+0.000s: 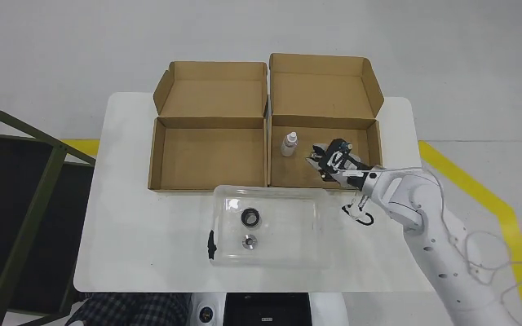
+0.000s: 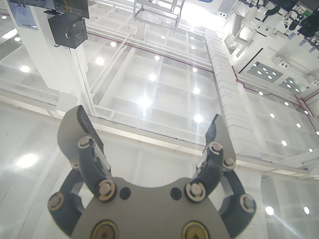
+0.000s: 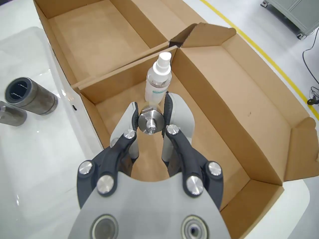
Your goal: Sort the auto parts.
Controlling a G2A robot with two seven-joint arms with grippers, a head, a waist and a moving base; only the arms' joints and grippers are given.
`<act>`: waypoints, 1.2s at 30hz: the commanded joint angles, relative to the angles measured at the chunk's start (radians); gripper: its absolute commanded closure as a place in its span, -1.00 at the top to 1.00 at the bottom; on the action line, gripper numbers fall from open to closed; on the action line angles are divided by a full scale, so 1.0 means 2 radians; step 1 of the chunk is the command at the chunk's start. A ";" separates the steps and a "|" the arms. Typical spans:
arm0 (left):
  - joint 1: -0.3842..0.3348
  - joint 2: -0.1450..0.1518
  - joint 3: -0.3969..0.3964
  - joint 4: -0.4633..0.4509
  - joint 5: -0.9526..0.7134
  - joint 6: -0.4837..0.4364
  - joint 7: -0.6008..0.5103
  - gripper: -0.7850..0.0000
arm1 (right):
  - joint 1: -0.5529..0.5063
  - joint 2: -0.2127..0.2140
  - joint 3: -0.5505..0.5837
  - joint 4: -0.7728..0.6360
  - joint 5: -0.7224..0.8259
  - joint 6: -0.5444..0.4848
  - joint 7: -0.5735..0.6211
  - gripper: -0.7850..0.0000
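Observation:
My right gripper (image 3: 150, 111) is shut on a small round steel part (image 3: 150, 123) with a stub in its middle, held over the floor of the right cardboard box (image 3: 261, 115). From above, that right gripper (image 1: 320, 156) is inside the right box (image 1: 371, 145), just right of a small white spray bottle (image 1: 289, 144). The spray bottle (image 3: 158, 79) stands upright just beyond the fingertips. A clear tray (image 1: 306, 244) in front of the boxes holds a dark ring-shaped bearing (image 1: 250, 217) and a small steel part (image 1: 249, 241). My left gripper (image 2: 149, 123) is open, pointing up at the ceiling.
The left cardboard box (image 1: 163, 155) stands open beside the right one, lids folded back. A steel cylinder with a dark bore (image 3: 31, 96) and a second grey cylinder (image 3: 11, 116) lie in the clear tray. A small black piece (image 1: 211, 244) sits at the tray's left edge.

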 commanded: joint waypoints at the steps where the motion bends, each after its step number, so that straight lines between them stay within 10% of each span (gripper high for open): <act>1: 0.000 0.000 0.000 0.000 0.000 0.000 0.000 1.00 | 0.014 -0.002 -0.011 0.017 -0.002 0.005 0.012 -1.00; 24: 0.000 0.000 0.000 0.000 0.000 0.000 0.000 1.00 | 0.120 -0.024 -0.095 0.131 -0.019 0.019 0.096 -0.91; 36: 0.000 0.000 0.000 0.000 0.000 0.000 0.000 1.00 | 0.142 -0.034 -0.119 0.154 -0.017 0.023 0.101 -0.08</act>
